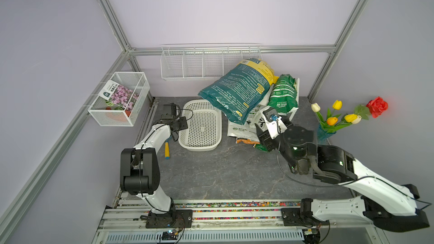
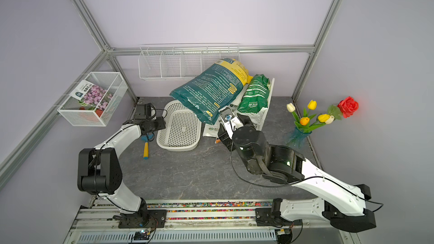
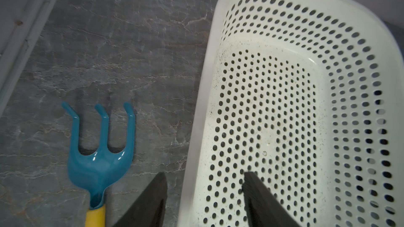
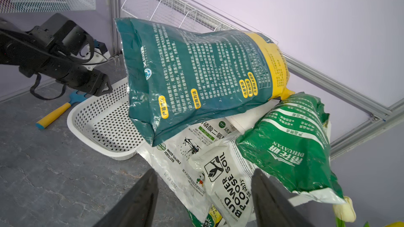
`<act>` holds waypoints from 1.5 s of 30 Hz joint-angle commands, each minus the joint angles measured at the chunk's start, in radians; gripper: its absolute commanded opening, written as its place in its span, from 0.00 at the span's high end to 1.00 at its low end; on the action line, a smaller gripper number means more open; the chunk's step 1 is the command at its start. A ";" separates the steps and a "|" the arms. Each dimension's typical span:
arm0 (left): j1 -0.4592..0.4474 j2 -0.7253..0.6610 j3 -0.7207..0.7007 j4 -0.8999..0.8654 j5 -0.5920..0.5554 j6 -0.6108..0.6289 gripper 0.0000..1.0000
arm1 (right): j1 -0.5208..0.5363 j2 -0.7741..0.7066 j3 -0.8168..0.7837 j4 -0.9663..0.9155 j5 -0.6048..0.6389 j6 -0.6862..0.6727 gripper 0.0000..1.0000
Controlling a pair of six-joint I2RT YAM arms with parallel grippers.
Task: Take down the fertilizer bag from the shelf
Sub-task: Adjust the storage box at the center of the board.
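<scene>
On shelf (image 4: 253, 115), white fertilizer bag (image 4: 175, 160) is wedged under teal bag (image 4: 196, 73); right gripper (image 4: 205, 172) is held wide, empty, lined up for grab; left gripper (image 3: 205, 174) is spread astride basket (image 3: 207, 97) rim, nothing clamped, likely steadying.

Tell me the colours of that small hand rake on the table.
Small hand rake: teal head, yellow handle; clearest in left wrist view.

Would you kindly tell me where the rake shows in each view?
In a top view: rake beside the left arm, handle showing.
In a top view: same spot, left of the basket.
Left wrist: its blue head beside the basket.
Right wrist: beyond the basket, under the left arm.
Shared landmark: the white basket.
</scene>
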 commanded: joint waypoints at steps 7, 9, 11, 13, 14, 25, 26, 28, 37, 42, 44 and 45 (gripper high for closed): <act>0.004 0.093 0.089 -0.091 0.012 -0.016 0.72 | -0.003 -0.037 -0.098 0.200 -0.108 -0.069 0.01; 0.004 0.098 0.093 -0.099 0.008 -0.020 0.80 | -0.024 -0.045 -0.101 0.194 -0.162 -0.050 0.01; 0.004 0.096 0.088 -0.097 0.009 -0.024 0.80 | -0.045 -0.050 -0.100 0.194 -0.163 -0.036 0.01; 0.004 0.091 0.082 -0.097 0.007 -0.031 0.80 | -0.063 -0.055 -0.106 0.204 -0.156 -0.038 0.01; 0.005 0.088 0.078 -0.097 0.006 -0.033 0.81 | -0.068 -0.057 -0.110 0.207 -0.157 -0.039 0.01; -0.109 -0.142 -0.172 -0.116 -0.047 -0.149 0.84 | -0.079 0.029 -0.058 0.147 -0.165 -0.125 0.01; -0.124 -0.167 -0.200 -0.115 -0.043 -0.166 0.84 | -0.081 0.035 -0.051 0.153 -0.169 -0.133 0.01; -0.158 -0.216 -0.262 -0.102 -0.022 -0.209 0.84 | -0.092 0.047 -0.039 0.166 -0.190 -0.156 0.01; -0.249 -0.338 -0.421 -0.114 -0.047 -0.316 0.81 | -0.088 0.123 0.036 0.170 -0.223 -0.325 0.01; -0.248 -0.357 -0.389 -0.215 -0.120 -0.277 0.81 | -0.029 0.177 0.048 0.221 -0.232 -0.469 0.01; -0.248 -0.370 -0.369 -0.273 -0.162 -0.263 0.84 | -0.017 0.211 0.063 0.229 -0.229 -0.505 0.01; -0.247 -0.381 -0.363 -0.297 -0.178 -0.254 0.84 | -0.016 0.221 0.066 0.234 -0.224 -0.512 0.01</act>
